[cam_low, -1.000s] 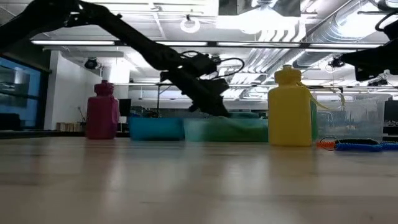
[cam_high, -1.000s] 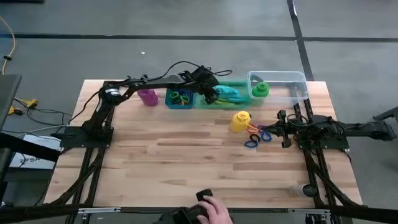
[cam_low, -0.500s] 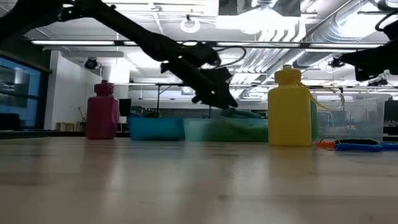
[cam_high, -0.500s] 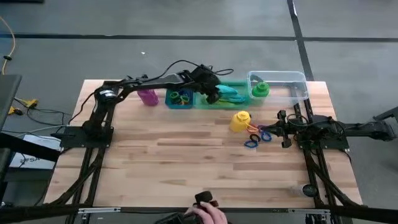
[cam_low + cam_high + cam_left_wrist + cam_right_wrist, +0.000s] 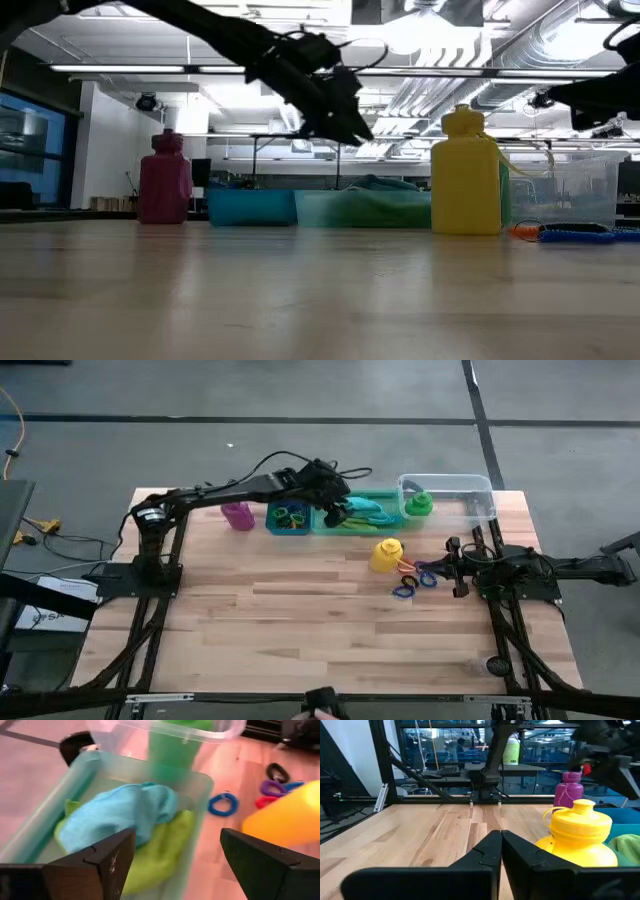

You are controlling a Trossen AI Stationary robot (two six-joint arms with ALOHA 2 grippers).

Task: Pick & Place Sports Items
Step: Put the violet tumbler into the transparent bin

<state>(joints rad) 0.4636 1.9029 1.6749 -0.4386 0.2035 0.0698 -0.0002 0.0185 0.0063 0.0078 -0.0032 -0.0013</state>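
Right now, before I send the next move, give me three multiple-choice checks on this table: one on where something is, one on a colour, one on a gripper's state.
1. Where is the teal cloth?
A. on the bare table
B. in the green bin
C. in the clear bin

2. What colour is the bottle inside the clear bin?
A. green
B. purple
C. yellow

3. How are the left gripper's fingers?
A. shut on a cloth
B. shut on a ring
C. open and empty

Answers:
1 B: the teal cloth lies on the lime cloth inside the green bin.
2 A: the green bottle stands in the clear bin; the purple bottle and the yellow bottle stand on the table.
3 C: the left gripper shows a wide gap above the bin, holding nothing.
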